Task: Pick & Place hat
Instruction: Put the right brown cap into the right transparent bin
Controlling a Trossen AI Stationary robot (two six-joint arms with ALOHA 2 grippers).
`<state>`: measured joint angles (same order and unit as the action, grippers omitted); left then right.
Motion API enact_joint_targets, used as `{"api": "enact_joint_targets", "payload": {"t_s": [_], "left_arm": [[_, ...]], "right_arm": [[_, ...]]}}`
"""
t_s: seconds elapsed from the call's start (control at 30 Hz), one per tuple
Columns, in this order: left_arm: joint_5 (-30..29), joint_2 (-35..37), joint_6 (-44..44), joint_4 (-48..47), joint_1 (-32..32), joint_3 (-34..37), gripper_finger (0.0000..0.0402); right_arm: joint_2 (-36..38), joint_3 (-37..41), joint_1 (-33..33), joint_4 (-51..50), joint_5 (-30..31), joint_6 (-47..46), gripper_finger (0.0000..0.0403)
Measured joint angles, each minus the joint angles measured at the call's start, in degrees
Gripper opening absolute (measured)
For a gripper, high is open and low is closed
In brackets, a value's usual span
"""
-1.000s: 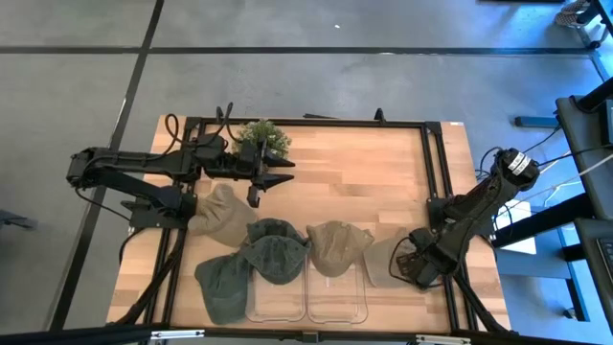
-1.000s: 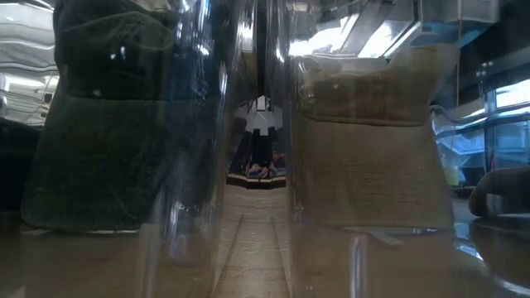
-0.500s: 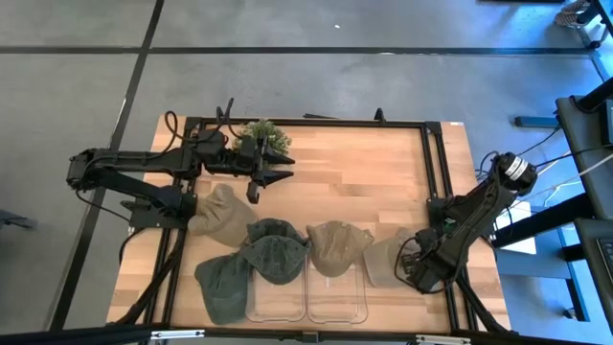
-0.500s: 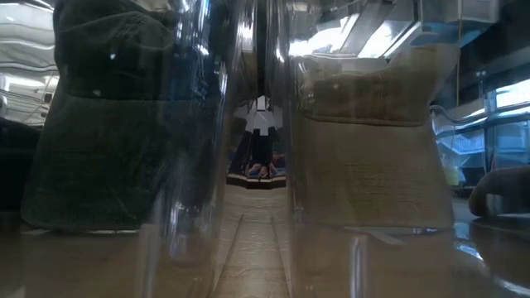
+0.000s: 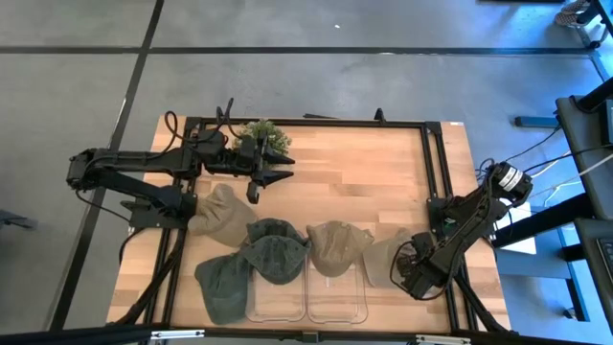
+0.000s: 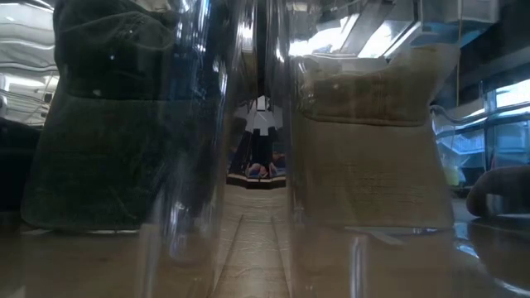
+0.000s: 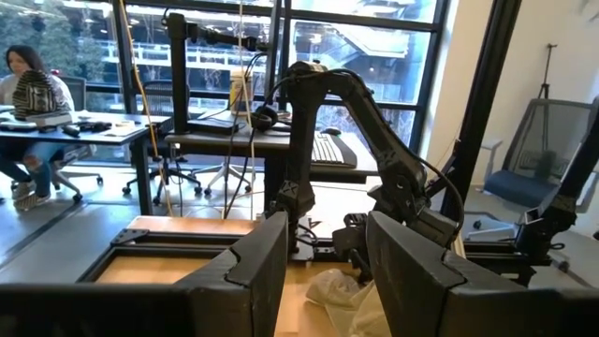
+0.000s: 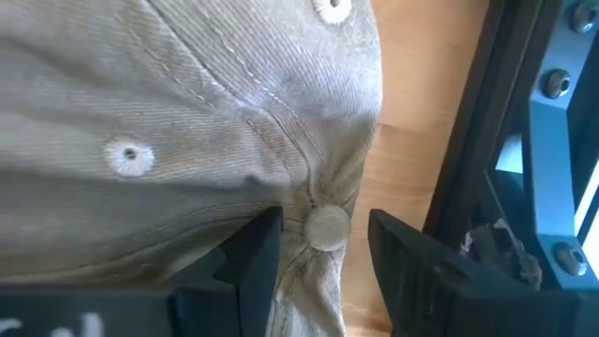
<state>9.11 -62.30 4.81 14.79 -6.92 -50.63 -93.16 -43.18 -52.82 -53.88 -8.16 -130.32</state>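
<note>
Two hats [image 5: 276,251] overhanging clear bins [image 5: 306,299]

Right gripper [image 5: 414,275] lower, closer onto tan hat [image 5: 387,256].

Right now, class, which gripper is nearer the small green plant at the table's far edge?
Left. The left gripper is open beside the plant; the right gripper is across the table, over a beige hat.

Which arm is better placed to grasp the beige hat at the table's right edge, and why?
Right. The right gripper is over the beige hat, fingers open astride its crown button. The left gripper waits across the table by the plant.
</note>
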Motion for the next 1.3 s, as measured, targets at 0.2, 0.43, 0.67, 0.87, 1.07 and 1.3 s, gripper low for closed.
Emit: {"api": "enact_joint_targets", "payload": {"t_s": [0.2, 0.43, 0.67, 0.87, 1.07, 1.3], "left_arm": [[-0.42, 0.0, 0.16, 0.07, 0.0, 0.0, 0.0143], [-0.46, 0.0, 0.1, 0.22, 0.0, 0.0, 0.0143], [-0.49, 0.0, -0.01, 0.22, 0.0, -0.02, 0.0143], [-0.49, 0.0, -0.01, 0.24, 0.0, -0.02, 0.0143], [-0.51, 0.0, -0.03, 0.48, 0.0, -0.07, 0.0143], [-0.49, 0.0, -0.22, 0.44, 0.0, -0.07, 0.0143]], "right_arm": [[0.48, 0.22, 0.0, 0.92, 0.45, -0.01, 0.0116], [0.5, 0.24, 0.0, 1.59, 1.35, 1.57, 0.0048], [0.97, -0.17, -0.04, 0.23, 1.73, 3.54, 0.005], [4.6, -5.51, -0.04, -11.11, 5.48, 7.81, 0.0048], [6.07, -14.69, -0.02, -29.44, 8.74, 11.48, 0.0048], [7.14, -24.12, 1.98, -36.06, 19.12, 17.15, 0.0048]]}}
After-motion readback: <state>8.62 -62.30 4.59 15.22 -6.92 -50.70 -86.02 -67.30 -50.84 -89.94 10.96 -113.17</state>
